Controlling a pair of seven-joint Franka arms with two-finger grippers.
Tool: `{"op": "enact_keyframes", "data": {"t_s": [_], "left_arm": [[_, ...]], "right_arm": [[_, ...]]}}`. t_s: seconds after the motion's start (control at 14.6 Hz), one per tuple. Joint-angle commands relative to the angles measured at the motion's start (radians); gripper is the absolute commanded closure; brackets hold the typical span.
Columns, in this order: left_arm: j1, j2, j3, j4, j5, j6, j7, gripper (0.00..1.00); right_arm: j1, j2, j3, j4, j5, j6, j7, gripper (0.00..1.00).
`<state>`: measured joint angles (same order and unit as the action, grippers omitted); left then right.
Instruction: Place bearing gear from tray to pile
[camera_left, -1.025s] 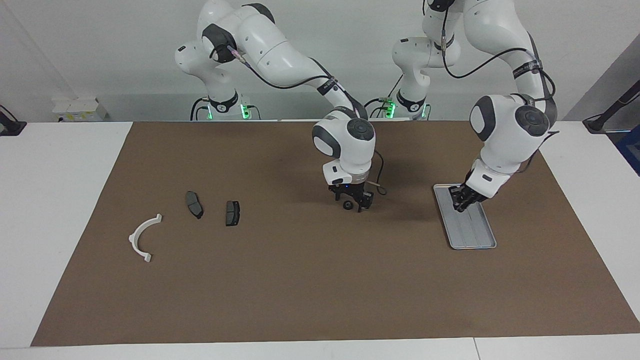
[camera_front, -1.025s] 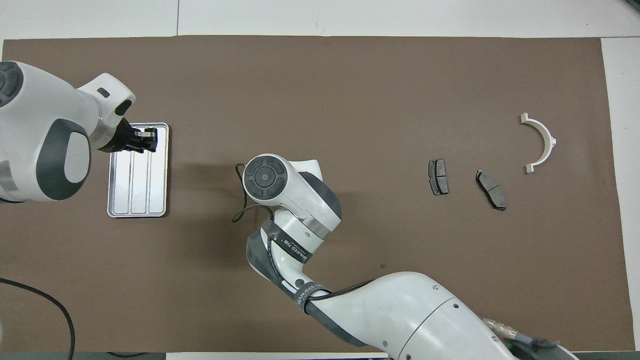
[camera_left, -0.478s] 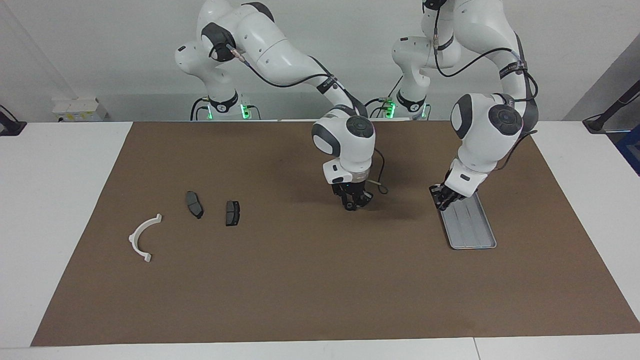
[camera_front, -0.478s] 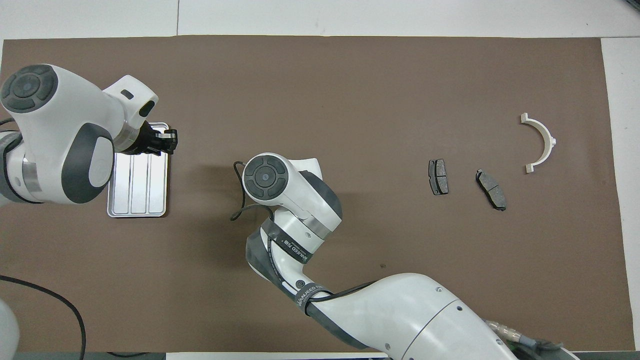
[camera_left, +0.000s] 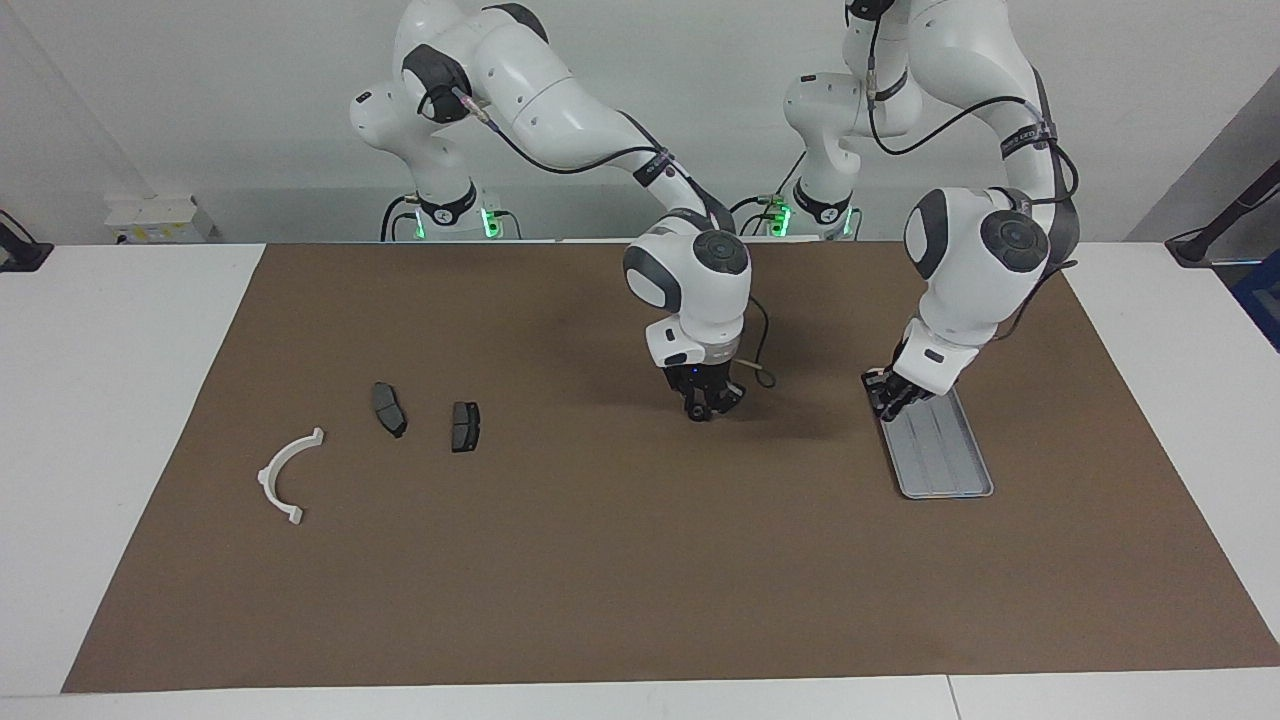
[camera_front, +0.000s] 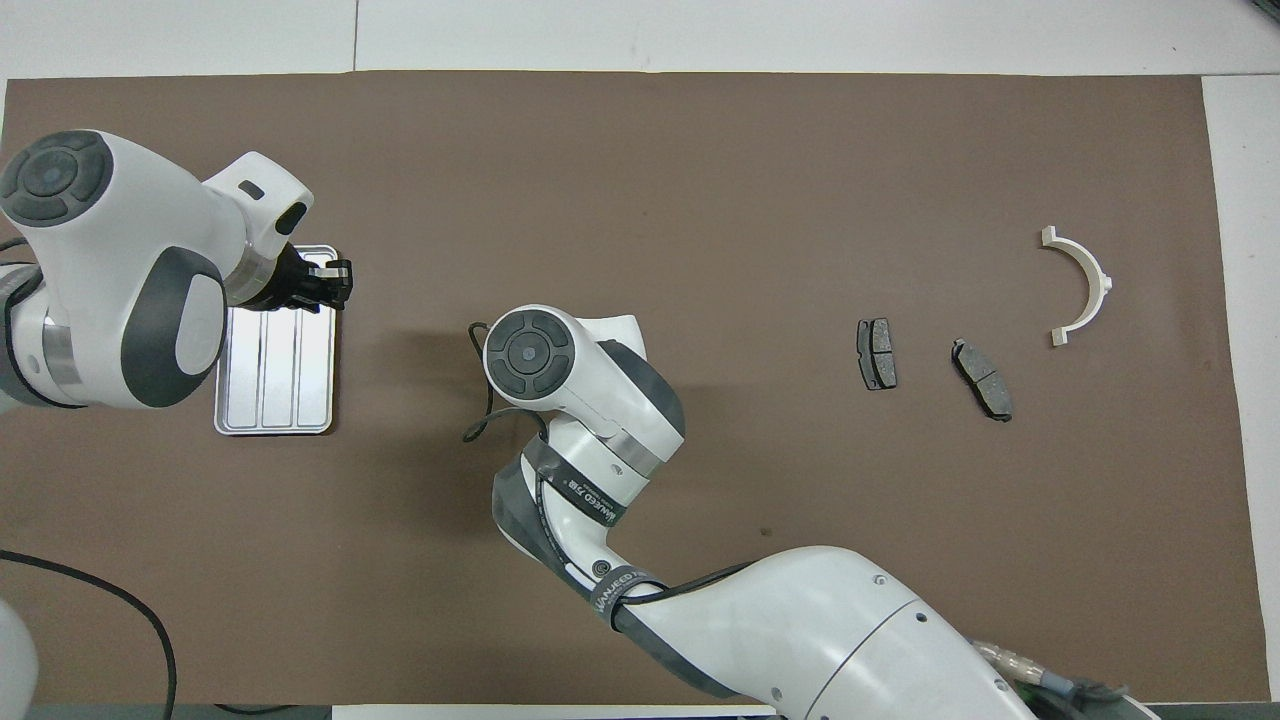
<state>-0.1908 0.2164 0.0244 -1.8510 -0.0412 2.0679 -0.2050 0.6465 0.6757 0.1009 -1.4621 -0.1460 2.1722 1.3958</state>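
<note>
My right gripper (camera_left: 704, 409) stands low over the middle of the brown mat, shut on the small black bearing gear (camera_left: 699, 413), which shows only as a dark bit between the fingertips. The overhead view hides both under the right wrist. The silver tray (camera_left: 940, 455) (camera_front: 275, 390) lies toward the left arm's end with nothing on its ribbed floor. My left gripper (camera_left: 888, 398) (camera_front: 335, 277) hangs shut over the tray's rim on the side toward the table's middle, holding nothing that I can see. The pile lies toward the right arm's end: a white bracket (camera_left: 285, 475) (camera_front: 1085, 285) and two dark brake pads (camera_left: 389, 409) (camera_left: 465, 426).
The brown mat (camera_left: 600, 560) covers most of the white table. Bare mat lies between the right gripper and the brake pads (camera_front: 877, 353) (camera_front: 982, 378). A cable loops at the right wrist (camera_front: 478, 385).
The right gripper's fingers have closed on the gear that lay between them. The left gripper has moved from over the tray's floor to its rim, toward the table's middle.
</note>
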Motion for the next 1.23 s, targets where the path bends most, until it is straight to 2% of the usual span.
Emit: {"op": "enact_keyframes", "data": {"t_s": [0.0, 0.34, 0.41, 0.61, 0.75, 0.89, 1.02, 1.16], "left_arm": [[0.004, -0.023, 0.003, -0.031, -0.005, 0.017, 0.010, 1.00], [0.007, -0.028, 0.006, -0.028, -0.002, 0.002, 0.045, 1.00], [0.026, -0.032, 0.005, -0.031, -0.003, 0.003, 0.100, 1.00], [-0.015, -0.031, 0.005, -0.030, -0.003, 0.021, 0.013, 1.00], [-0.027, -0.031, 0.005, -0.043, -0.006, 0.058, 0.007, 1.00], [-0.030, -0.035, 0.003, -0.048, -0.003, 0.037, -0.007, 1.00], [-0.086, -0.038, 0.002, -0.068, -0.005, 0.083, -0.071, 1.00], [-0.204, -0.038, 0.005, -0.068, -0.005, 0.077, -0.210, 1.00]], "right_arm": [[-0.053, -0.002, 0.003, 0.040, -0.017, -0.070, -0.070, 1.00], [-0.161, -0.085, 0.006, 0.043, -0.012, -0.170, -0.312, 1.00], [-0.188, -0.114, 0.007, 0.043, -0.009, -0.204, -0.383, 1.00], [-0.286, -0.186, 0.008, 0.043, -0.004, -0.287, -0.642, 1.00], [-0.347, -0.214, 0.008, 0.043, -0.004, -0.314, -0.797, 1.00], [-0.415, -0.225, 0.007, 0.043, -0.004, -0.324, -0.950, 1.00], [-0.481, -0.225, 0.007, 0.043, -0.006, -0.318, -1.102, 1.00], [-0.553, -0.222, 0.008, 0.028, -0.004, -0.279, -1.233, 1.00]]}}
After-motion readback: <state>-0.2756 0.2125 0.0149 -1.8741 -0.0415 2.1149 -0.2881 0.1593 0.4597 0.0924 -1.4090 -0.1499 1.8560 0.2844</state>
